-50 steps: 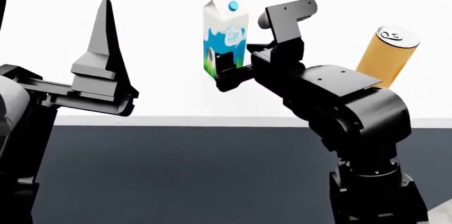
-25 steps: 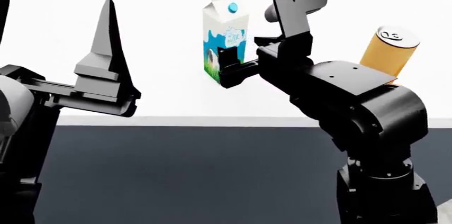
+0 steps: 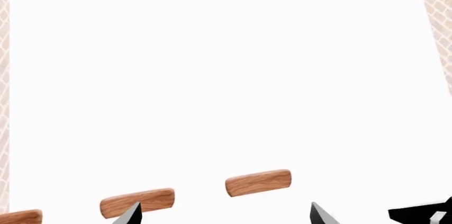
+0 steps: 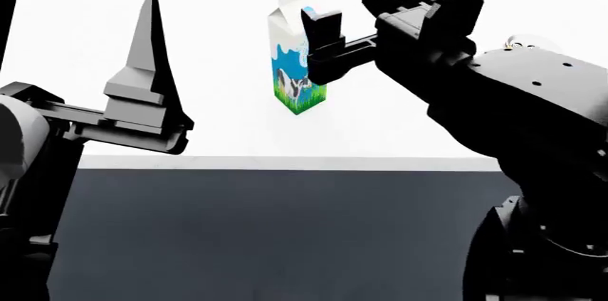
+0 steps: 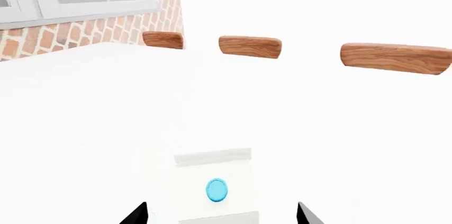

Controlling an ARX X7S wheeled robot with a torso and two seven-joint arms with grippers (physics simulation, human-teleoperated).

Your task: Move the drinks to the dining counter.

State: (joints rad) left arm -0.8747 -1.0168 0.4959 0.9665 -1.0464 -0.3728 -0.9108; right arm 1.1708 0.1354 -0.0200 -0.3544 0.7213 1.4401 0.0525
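The white milk carton with blue cap and blue-and-green cow print (image 4: pixel 298 55) stands upright on the white top of the long dining counter (image 4: pixel 285 163), towards its far side. The right gripper (image 4: pixel 321 45) is up at the carton's top; in the right wrist view its fingertips (image 5: pixel 135 214) sit either side of the carton with white gaps showing, so it looks released, not clamped. The left gripper (image 4: pixel 147 87), at the near left, is spread and empty. The risk I see: a finger catching the gable as the arm pulls back could tip the carton. The orange can (image 4: pixel 517 41) is almost hidden behind the right arm
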